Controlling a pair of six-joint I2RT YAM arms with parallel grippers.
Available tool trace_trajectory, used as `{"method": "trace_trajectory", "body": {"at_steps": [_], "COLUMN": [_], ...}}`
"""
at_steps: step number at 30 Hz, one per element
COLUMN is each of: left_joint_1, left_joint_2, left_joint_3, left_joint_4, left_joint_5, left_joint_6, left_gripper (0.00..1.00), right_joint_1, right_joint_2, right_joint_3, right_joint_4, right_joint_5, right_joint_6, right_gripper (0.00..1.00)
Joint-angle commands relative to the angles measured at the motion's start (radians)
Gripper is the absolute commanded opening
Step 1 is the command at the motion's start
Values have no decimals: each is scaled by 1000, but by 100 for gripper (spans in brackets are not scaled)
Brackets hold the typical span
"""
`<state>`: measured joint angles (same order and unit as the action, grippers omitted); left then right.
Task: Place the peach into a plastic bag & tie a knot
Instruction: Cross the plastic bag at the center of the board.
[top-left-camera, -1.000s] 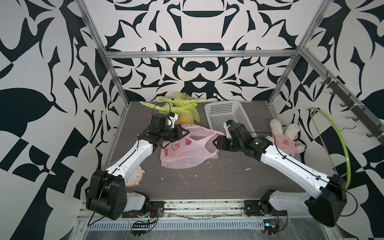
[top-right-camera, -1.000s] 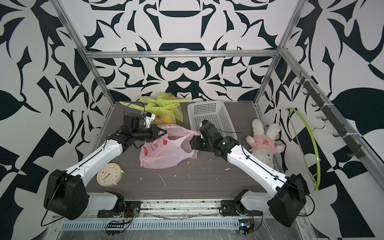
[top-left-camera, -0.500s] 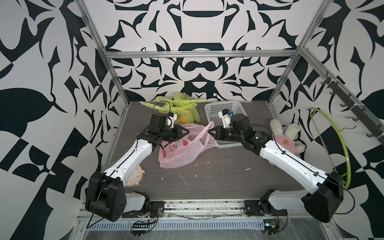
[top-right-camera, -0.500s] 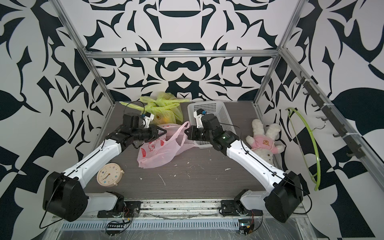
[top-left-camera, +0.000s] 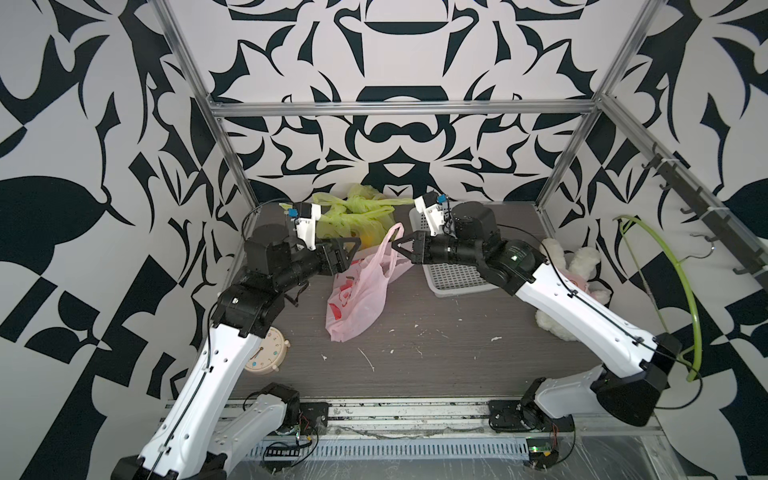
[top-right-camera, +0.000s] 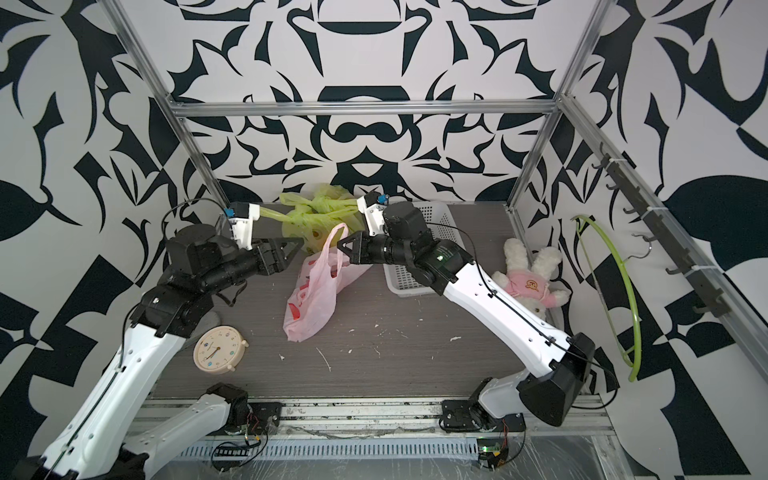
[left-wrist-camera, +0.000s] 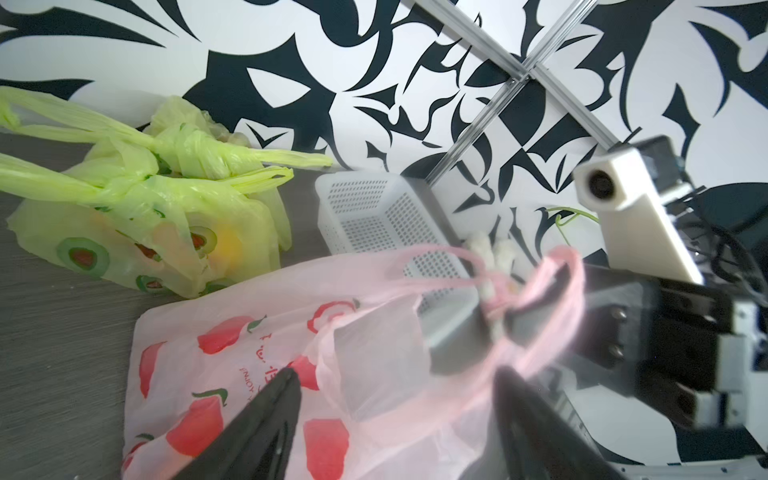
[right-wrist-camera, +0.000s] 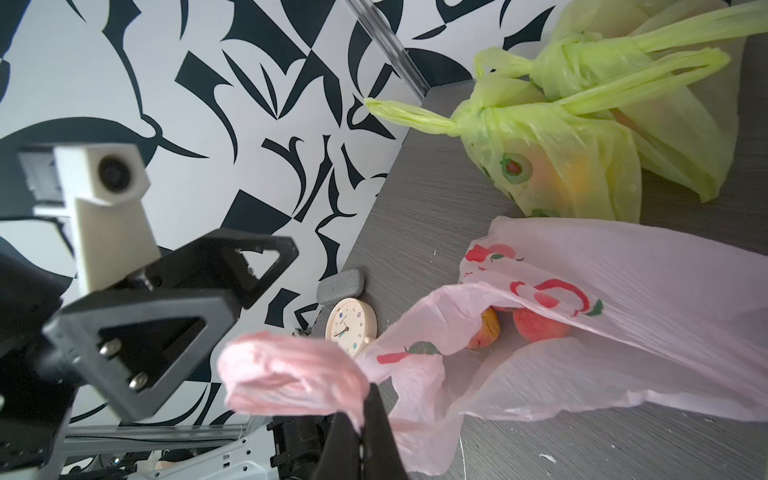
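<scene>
A pink plastic bag (top-left-camera: 361, 291) (top-right-camera: 316, 295) printed with red peaches hangs slack from one handle, its bottom resting on the table. My right gripper (top-left-camera: 395, 245) (right-wrist-camera: 370, 395) is shut on that bunched handle (right-wrist-camera: 286, 370), holding it raised. Through the bag's mouth the right wrist view shows a peach (right-wrist-camera: 540, 326) inside, with a second fruit (right-wrist-camera: 488, 328) beside it. My left gripper (top-left-camera: 352, 253) (left-wrist-camera: 395, 378) stands open just left of the handle. Its fingers are empty and clear of the bag.
Tied green bags (top-left-camera: 353, 212) holding fruit lie at the back. A white perforated basket (top-left-camera: 453, 270) sits under my right arm, with a plush rabbit (top-left-camera: 573, 270) to its right. A clock (top-left-camera: 266, 349) and a grey stone (right-wrist-camera: 340, 284) lie by my left arm. A green hoop (top-left-camera: 681, 282) hangs on the right wall.
My right gripper shut on the bag's handle and lifted it up and toward the back. My left gripper opened and let go of the bag, which now hangs stretched upward.
</scene>
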<state>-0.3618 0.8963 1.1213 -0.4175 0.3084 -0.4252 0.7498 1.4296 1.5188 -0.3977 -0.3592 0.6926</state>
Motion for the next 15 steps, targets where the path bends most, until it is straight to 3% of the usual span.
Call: {"method": "trace_trajectory", "body": {"at_steps": [1,6,8,15], "left_joint_1": [-4,-35,-70,-195], "left_joint_2": [-51,-96,-97,-50], "left_joint_3": [-86,-146,-154,-165], "left_joint_4": [72,145,153,197], "left_joint_5": [-11,-8,-46,-151], "left_joint_6": [99,101,124,172], "left_gripper": [83,84,88,89], "right_joint_1": [17,46,55,78], "right_joint_2": [29,82,104,137], "right_joint_3": [77,147,172,243], "right_joint_4": [-16,-28,-37,-51], "right_joint_5": [-16,-13,-13,-5], "right_joint_6": [-10,-8,-9,-5], "right_gripper": [0,0,0,0]}}
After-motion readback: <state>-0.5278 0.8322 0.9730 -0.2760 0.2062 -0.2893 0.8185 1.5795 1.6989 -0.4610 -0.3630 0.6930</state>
